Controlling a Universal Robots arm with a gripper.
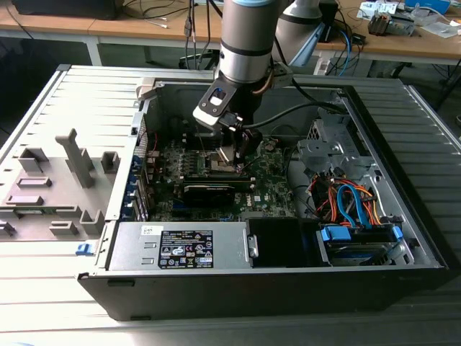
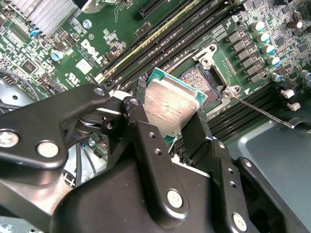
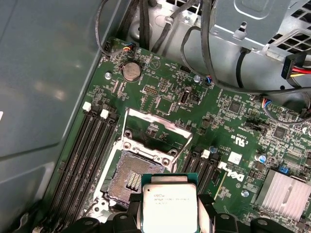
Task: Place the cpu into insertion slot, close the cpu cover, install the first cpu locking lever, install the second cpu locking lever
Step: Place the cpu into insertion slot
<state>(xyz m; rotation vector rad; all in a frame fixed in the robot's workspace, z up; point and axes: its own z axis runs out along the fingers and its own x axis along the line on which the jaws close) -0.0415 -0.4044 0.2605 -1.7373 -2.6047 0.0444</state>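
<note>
The cpu (image 3: 169, 206) sits in the gripper (image 3: 169, 213), its silvery top facing up, pinched by two opposite edges. In the second wrist view the cpu (image 2: 170, 104) is clamped between the two black fingers (image 2: 141, 121), which are closed only as far as the chip's width. It is not seated. It hangs over the near edge of the slot (image 3: 129, 177), whose dark contact field lies bare. The second wrist view shows one corner of the chip reaching over the slot (image 2: 199, 80). Whether the chip touches the rim cannot be told.

The cover (image 3: 158, 121) is open, its silver frame swung up at the far side of the slot. A thin metal lever (image 2: 262, 112) sticks out free beside the slot, not latched.

Around the slot lies the green board (image 3: 165, 97). Long black memory slots (image 3: 82, 155) run along one side of it, and more run along the other. A coin battery (image 3: 131, 72) lies beyond the cover, and a ribbed heat sink (image 3: 284, 194) stands well apart.

In the exterior view the arm (image 1: 248, 36) reaches down into the open case (image 1: 252, 292), with the gripper (image 1: 234, 151) low over the board. The power supply (image 1: 180, 245) is at the near wall. Orange and blue cables (image 1: 353, 202) lie toward the exterior view's right.
</note>
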